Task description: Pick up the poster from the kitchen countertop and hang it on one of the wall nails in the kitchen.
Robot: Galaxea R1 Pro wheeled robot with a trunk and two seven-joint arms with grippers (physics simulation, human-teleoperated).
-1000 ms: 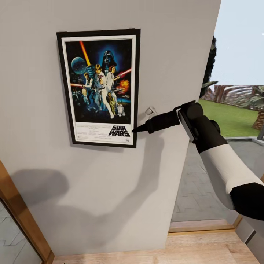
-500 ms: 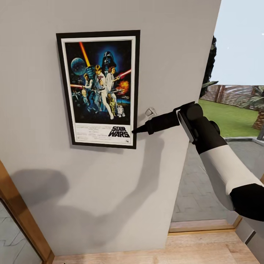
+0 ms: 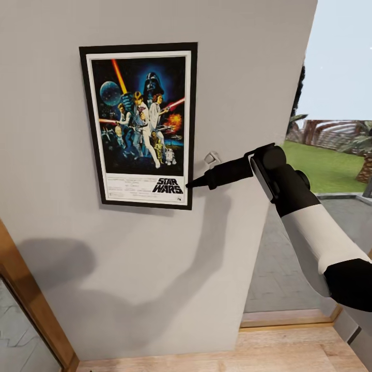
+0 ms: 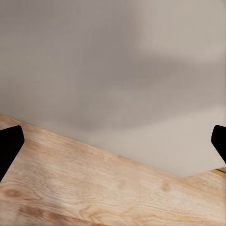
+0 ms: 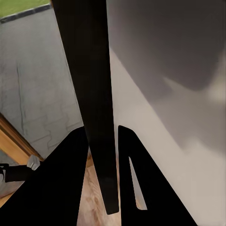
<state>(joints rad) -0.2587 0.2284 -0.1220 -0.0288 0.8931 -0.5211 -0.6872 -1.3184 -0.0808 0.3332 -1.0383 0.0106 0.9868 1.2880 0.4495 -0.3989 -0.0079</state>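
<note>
Head view: the right gripper [image 3: 192, 182] pinches the one poster [image 3: 139, 124] at its lower right frame edge, in front of the grey wall [image 3: 248, 77]; any nail is hidden behind it. The left gripper [image 4: 113, 141], spread wide, faces wall and wooden floor [image 4: 94, 193].

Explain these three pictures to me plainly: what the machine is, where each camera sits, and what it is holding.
This is a simulated two-armed wheeled robot, steered by a person. The large picture comes from its head camera. It shows a framed Star Wars poster in front of a pale grey wall, with the right gripper pinching the frame's lower right edge. The right wrist camera looks along that gripper's fingers, and the dark strip between them is the poster's edge. The left wrist camera shows the left gripper open and holding nothing, aimed at the wall and the wooden floor.
</note>
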